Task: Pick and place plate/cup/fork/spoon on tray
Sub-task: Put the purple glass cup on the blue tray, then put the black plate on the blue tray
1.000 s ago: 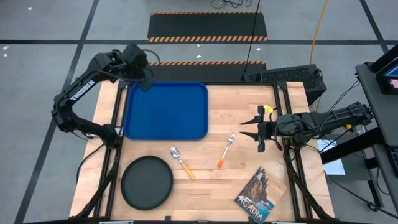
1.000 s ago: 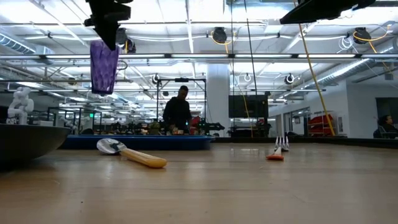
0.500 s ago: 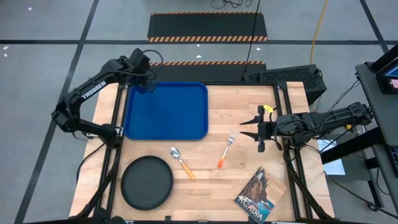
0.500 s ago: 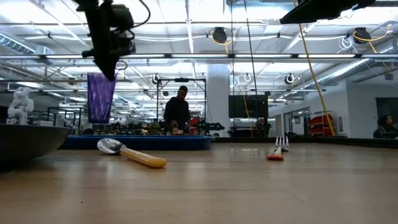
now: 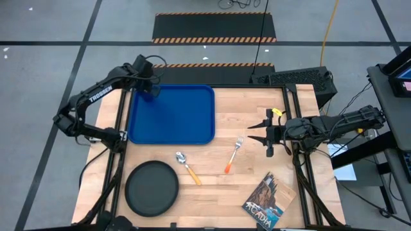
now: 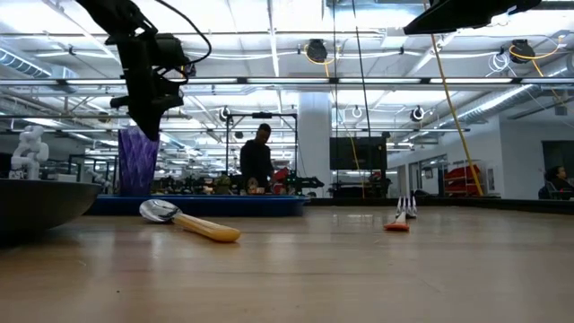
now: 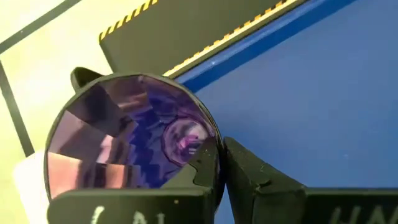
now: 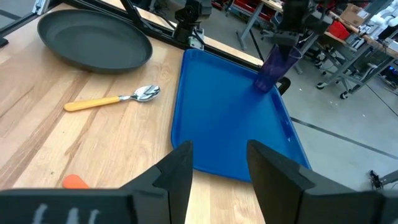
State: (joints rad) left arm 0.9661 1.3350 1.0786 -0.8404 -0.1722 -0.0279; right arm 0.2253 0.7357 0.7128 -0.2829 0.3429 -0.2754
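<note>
Left gripper (image 5: 149, 90) clasps the cup (image 8: 275, 64) over the tray's (image 5: 172, 115) far-left corner. Right gripper (image 5: 252, 132), fingers spread wide, hovers above the counter (image 5: 257, 167) beside the fork (image 5: 234, 154).

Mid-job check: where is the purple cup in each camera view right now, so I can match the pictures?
High view: the cup is mostly hidden under the left hand, at the tray's far left corner.
Low view: left side, hanging from that hand, at the tray's edge.
Left wrist view: fills the left half, seen down into its mouth.
Right wrist view: upper right, at the tray's far corner.
Shared landmark: the blue tray.
</note>
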